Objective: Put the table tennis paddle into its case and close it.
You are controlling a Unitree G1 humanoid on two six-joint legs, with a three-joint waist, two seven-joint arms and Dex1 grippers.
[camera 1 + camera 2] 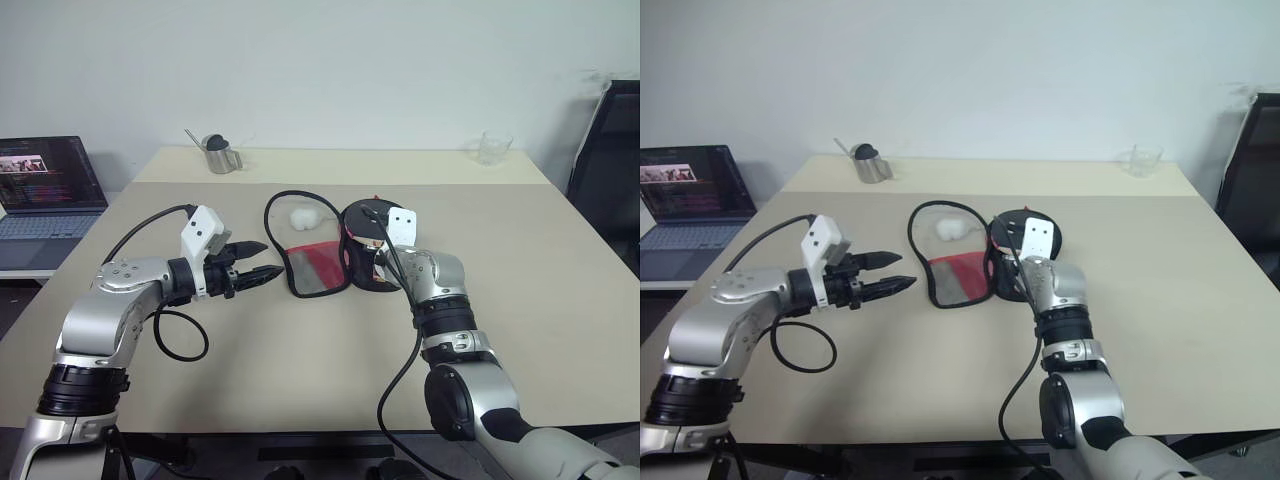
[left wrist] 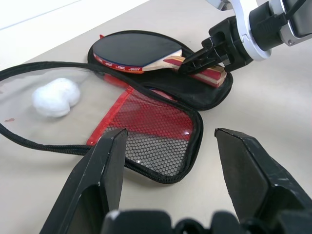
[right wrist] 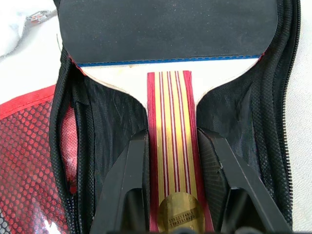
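Silver arms, black cables, black claws

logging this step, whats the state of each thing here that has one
case: unzipped, lying open flat on the table
table tennis paddle: lying in the case's black half
right gripper: shut on the paddle handle
left gripper: open, empty, beside the case
laptop: lid open, screen on

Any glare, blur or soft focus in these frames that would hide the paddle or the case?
Left wrist view: small glare on the case's mesh flap; the near left gripper looks soft. Right wrist view: table tennis paddle handle sharp between the right gripper's jaws. Head views: even light, soft shadows.
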